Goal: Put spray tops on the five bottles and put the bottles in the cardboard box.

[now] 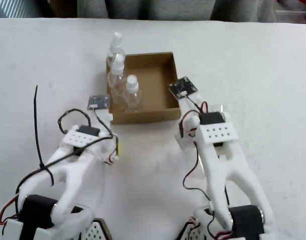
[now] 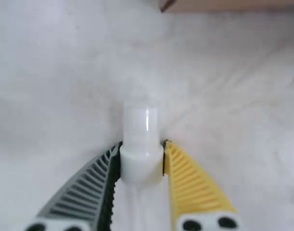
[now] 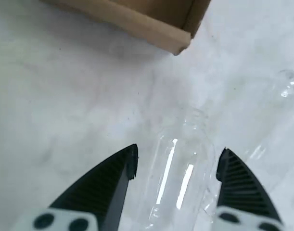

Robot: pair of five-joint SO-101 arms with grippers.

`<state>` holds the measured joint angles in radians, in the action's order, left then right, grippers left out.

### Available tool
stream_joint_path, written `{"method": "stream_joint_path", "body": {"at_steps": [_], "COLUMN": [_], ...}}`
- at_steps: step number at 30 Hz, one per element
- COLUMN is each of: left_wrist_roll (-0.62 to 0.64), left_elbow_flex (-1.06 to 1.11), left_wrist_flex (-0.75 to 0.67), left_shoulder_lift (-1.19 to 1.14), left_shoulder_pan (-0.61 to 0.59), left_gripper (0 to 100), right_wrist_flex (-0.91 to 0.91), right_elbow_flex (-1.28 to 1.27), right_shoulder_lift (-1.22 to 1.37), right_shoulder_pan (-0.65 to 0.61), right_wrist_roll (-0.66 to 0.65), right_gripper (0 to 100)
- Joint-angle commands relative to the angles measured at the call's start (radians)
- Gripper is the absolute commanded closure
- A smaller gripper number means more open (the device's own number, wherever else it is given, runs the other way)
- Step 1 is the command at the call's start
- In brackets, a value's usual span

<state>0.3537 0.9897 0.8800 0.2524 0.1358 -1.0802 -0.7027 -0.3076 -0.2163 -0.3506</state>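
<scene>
**A:** Biggest first. What's carrying it all?

**B:** The table point(image 1: 258, 60), under a white cover. Two arms are sitting at the near edge w/ wrists pointing toward the far edge: left arm point(image 1: 72, 167) by the near-left corner, right arm point(image 1: 225, 160) by the near-right.

**A:** And the cardboard box?

**B:** The cardboard box point(image 1: 147, 116) is sitting open-topped about mid-table, closer to the far edge than the arm bases. Three upright bottles w/ spray tops on are lining up along its left wall. The nearest bottle point(image 1: 131, 92) & middle bottle point(image 1: 117, 72) are standing inside. The farthest bottle point(image 1: 115, 46) is standing at the box's far-left corner; can't tell if it's inside or just behind the rim.

**A:** Left jaws?

**B:** The left jaws are clenching a white spray top point(image 2: 141, 127), pressing its collar from both sides. It's sitting btwn the near edge & the box, close to the box's near-left corner. Can't tell if it's touching the table.

**A:** Right jaws?

**B:** Released & spread wide, straddling a clear bottle point(image 3: 183, 144) w/o touching it. That one's lying on its side on the table, just off the box's near-right corner. A second clear bottle point(image 3: 281, 91) is lying beside it, farther from the box.
</scene>
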Motion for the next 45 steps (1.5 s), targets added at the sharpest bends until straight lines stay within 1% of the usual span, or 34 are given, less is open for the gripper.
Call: {"method": "stream_joint_path", "body": {"at_steps": [1, 8, 12, 15, 20, 24, 26, 28, 31, 36, 39, 45], "left_wrist_roll": [-0.006, -0.006, -0.006, -0.006, -0.006, -0.006, -0.006, -0.006, -0.006, -0.006, -0.006, -0.008], "left_elbow_flex": [-0.052, -0.052, -0.052, -0.052, -0.052, -0.052, -0.052, -0.052, -0.051, -0.051, -0.051, -0.051], "left_wrist_flex": [-0.015, -0.015, -0.015, -0.015, -0.015, -0.015, -0.015, -0.015, -0.015, -0.014, -0.012, -0.012], "left_shoulder_lift": [0.007, 0.007, 0.007, 0.007, 0.007, 0.007, 0.007, 0.007, 0.007, 0.007, 0.007, 0.007], "left_shoulder_pan": [-0.019, -0.019, -0.018, -0.018, -0.021, -0.021, -0.019, -0.019, -0.019, -0.022, -0.022, -0.022], "left_gripper": [98, 98, 98, 98, 98, 98, 98, 98, 98, 98, 98, 98], "right_wrist_flex": [-0.008, -0.005, 0.054, 0.077, 0.071, 0.073, 0.073, 0.073, 0.073, 0.033, 0.016, 0.016], "right_elbow_flex": [0.064, 0.037, -0.038, -0.040, -0.060, -0.068, -0.069, -0.069, -0.057, 0.046, 0.097, 0.109], "right_shoulder_lift": [0.019, 0.030, 0.030, 0.030, 0.030, 0.030, 0.031, 0.035, 0.088, 0.236, 0.298, 0.288], "right_shoulder_pan": [0.018, 0.096, 0.094, 0.093, 0.067, 0.068, 0.074, 0.074, 0.071, 0.073, 0.076, 0.090], "right_wrist_roll": [-0.011, -0.014, -0.031, -0.028, 0.021, 0.029, 0.064, 0.071, 0.075, 0.075, 0.077, 0.077], "right_gripper": [75.8, 75.8, 75.7, 75.7, 75.5, 75.5, 75.4, 73.8, 71.1, 76.1, 76.5, 76.5]}}
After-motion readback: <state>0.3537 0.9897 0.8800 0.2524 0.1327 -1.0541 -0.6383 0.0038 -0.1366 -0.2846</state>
